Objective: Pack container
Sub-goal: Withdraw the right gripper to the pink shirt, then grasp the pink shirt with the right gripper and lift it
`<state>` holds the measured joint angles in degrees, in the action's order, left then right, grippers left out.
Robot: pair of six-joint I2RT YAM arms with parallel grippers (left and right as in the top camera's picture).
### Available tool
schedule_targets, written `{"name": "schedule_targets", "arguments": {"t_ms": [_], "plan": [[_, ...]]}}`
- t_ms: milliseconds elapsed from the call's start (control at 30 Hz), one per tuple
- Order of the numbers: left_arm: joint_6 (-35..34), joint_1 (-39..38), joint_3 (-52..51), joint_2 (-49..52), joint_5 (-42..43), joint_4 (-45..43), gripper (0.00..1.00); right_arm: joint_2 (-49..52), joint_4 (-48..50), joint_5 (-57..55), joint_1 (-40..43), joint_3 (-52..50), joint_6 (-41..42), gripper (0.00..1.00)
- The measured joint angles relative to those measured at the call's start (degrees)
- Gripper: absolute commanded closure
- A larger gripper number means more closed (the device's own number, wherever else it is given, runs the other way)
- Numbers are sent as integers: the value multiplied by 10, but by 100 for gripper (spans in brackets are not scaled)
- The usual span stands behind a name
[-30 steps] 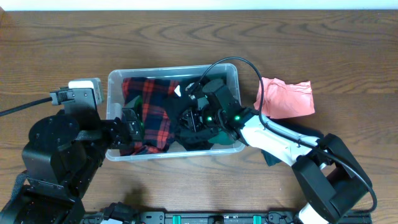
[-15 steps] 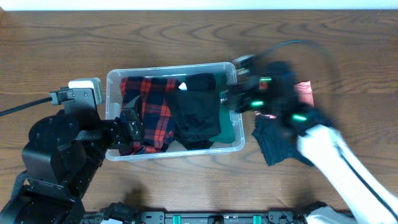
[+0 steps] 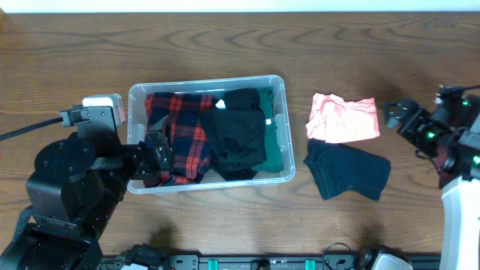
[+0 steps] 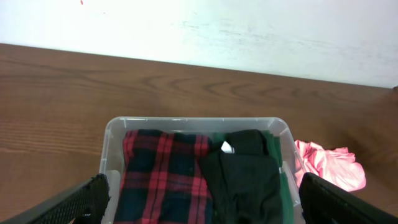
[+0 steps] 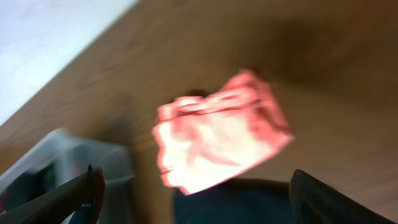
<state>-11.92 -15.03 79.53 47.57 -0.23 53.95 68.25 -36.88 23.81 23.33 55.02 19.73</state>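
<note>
At the lower left of the overhead frame you have the left arm; its left gripper (image 3: 158, 151) sits at the left wall of the container (image 3: 204, 82), and in the left wrist view its two fingers stand in the bottom corners of the frame, spread wide, with nothing between them. The container lies left of centre on the wooden table (image 3: 225, 37), long side across the frame. Inside it, from left to right: a red and black plaid garment (image 3: 180, 129) filling the left half; a black garment (image 3: 238, 136) with a small white tag (image 3: 220, 106) at its upper left corner, lying partly over the plaid; a green garment (image 3: 274, 148) showing as a strip along the right wall under the black one. Right of the container, outside it and near its right wall, a pink cloth (image 3: 343, 118) lies crumpled on the table; just below it in the frame a dark navy garment (image 3: 346, 171) lies folded, its top edge touching or just under the pink one; you cannot tell which. At the right edge of the frame is the right gripper (image 3: 405, 124), clear of both cloths, fingers pointing left; the right wrist view is blurred, yet its fingers show far apart in the bottom corners, holding nothing, with the pink cloth in mid-frame.
</note>
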Motion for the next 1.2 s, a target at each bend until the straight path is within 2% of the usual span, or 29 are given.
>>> {"name": "schedule_targets", "arguments": {"t_ms": [267, 467, 700, 733, 800, 900, 933, 967, 1100, 1200], "plan": [[0, 0, 0, 0, 0, 0, 2, 169, 100, 2, 44, -3, -14, 7], [0, 0, 0, 0, 0, 0, 2, 306, 136, 48, 43, -4, -26, 11], [0, 0, 0, 0, 0, 0, 2, 365, 147, 137, 33, -2, -64, 15], [0, 0, 0, 0, 0, 0, 2, 368, 148, 145, 28, -2, -69, 19], [0, 0, 0, 0, 0, 0, 2, 374, 149, 154, 17, -1, -78, 33], [0, 0, 0, 0, 0, 0, 2, 381, 146, 148, 4, -1, -86, 62], [0, 0, 0, 0, 0, 0, 2, 384, 145, 145, 3, -2, -87, 75], [0, 0, 0, 0, 0, 0, 2, 386, 144, 140, 1, -2, -87, 83], [0, 0, 0, 0, 0, 0, 2, 387, 142, 143, 2, -2, -78, 98], [0, 0, 0, 0, 0, 0, 2, 376, 144, 177, 2, -5, -63, 98]]}}
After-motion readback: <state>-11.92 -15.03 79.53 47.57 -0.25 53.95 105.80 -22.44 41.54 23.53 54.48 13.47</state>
